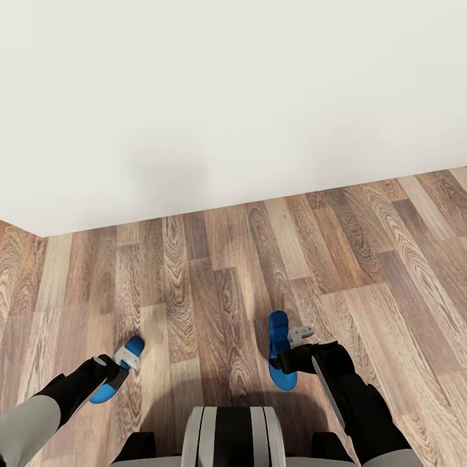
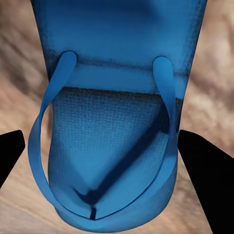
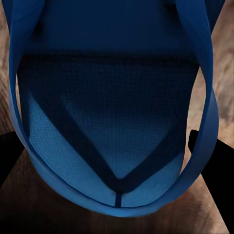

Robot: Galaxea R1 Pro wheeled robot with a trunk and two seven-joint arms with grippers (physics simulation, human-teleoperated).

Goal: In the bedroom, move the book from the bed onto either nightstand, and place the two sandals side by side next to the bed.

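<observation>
Blue sandals, one per hand, held over the plank floor (image 1: 214, 272) with the white wall (image 1: 227, 97) ahead; no bed in sight.

Head view: left hand (image 1: 123, 360) clamped on the left sandal (image 1: 133, 348), toe pointing toward the wall. Right hand (image 1: 293, 342) is at the right sandal (image 1: 278, 337), which also lies lengthwise toward the wall. The two sandals are well apart, not parallel, robot base (image 1: 233, 434) between and behind them.

Left wrist view: sandal (image 2: 107, 146) sits between the dark fingers (image 2: 207, 170), strap side toward the camera, floor blurred beyond. Fingers hug both sole edges, so closed on it.

Right wrist view: sandal (image 3: 112, 126) very close to the lens, fingers (image 3: 217, 165) at its sides; reads as gripped.

Judgement: carry phase. To do it well, turn the base toward the bed first, keep both soles level, bring them nearly touching with toes the same way, lower until flat on the floor beside the frame, then release.
</observation>
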